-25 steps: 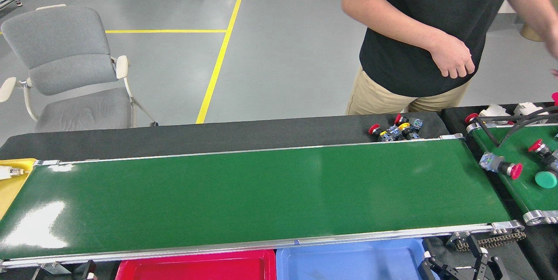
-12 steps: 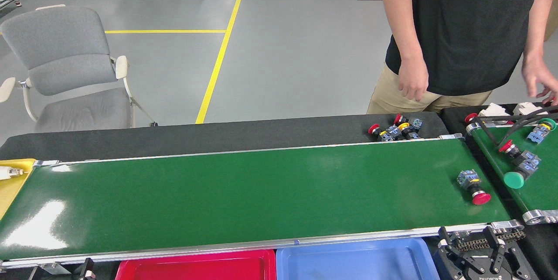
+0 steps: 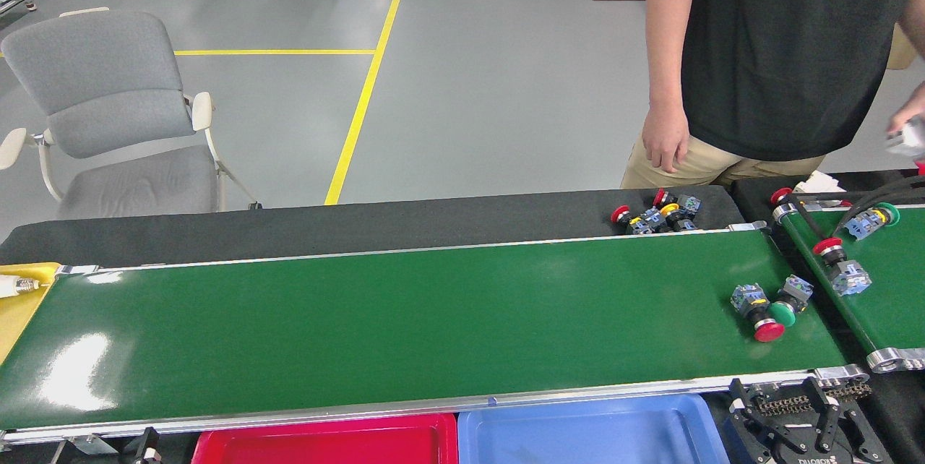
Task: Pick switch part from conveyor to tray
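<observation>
Switch parts, red-capped touching green-capped, lie at the conveyor's right end; right gripper waits below, fingers spread, empty; left's state unclear; next: reach, grasp, blue tray

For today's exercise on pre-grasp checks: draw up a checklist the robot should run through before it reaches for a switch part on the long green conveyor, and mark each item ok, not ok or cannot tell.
1. Switch part on the conveyor: ok; a red-capped switch part and a green-capped switch part lie at its right end.
2. Parts separated for a clean grasp: not ok; their caps touch or nearly touch.
3. Right gripper open: ok; fingers spread, nothing held, below the near rail.
4. Left gripper ready: cannot tell; only its tip shows.
5. Trays free: ok for the visible parts of the red tray and blue tray.
6. Person's hand away from the conveyor: ok.
</observation>
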Motion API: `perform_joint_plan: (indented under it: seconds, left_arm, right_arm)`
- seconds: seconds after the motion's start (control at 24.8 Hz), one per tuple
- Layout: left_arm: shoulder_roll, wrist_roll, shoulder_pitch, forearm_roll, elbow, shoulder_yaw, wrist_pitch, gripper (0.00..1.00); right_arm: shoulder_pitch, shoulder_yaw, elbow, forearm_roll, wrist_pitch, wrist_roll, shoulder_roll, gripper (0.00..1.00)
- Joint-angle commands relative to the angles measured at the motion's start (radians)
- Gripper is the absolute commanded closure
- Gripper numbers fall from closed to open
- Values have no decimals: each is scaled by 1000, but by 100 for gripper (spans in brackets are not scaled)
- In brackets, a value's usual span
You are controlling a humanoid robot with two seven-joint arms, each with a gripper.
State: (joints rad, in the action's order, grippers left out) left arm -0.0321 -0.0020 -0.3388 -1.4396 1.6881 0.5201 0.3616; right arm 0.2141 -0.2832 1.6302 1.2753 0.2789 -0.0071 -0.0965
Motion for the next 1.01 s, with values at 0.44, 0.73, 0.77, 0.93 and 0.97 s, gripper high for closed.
perform_joint_plan:
  seconds: [0.44, 0.73, 0.77, 0.93, 0.97]
  left_arm:
    - [-15, 5, 6, -4, 10, -32, 3, 0]
    - [-15, 5, 9, -4, 12, -34, 3, 0]
    - [-17, 5, 9, -4, 10, -34, 3, 0]
    - [-17, 5, 11, -4, 10, -34, 3, 0]
    - [-17, 5, 12, -4, 10, -34, 3, 0]
  right_arm:
    - [-170, 188, -55, 70, -251, 142, -19, 1]
    - [-254, 226, -168, 72, -259, 142, -22, 1]
    - [-268, 236, -185, 72, -261, 142, -20, 1]
    - [-320, 263, -239, 72, -265, 142, -12, 1]
    - [-332, 268, -250, 70, -265, 142, -14, 1]
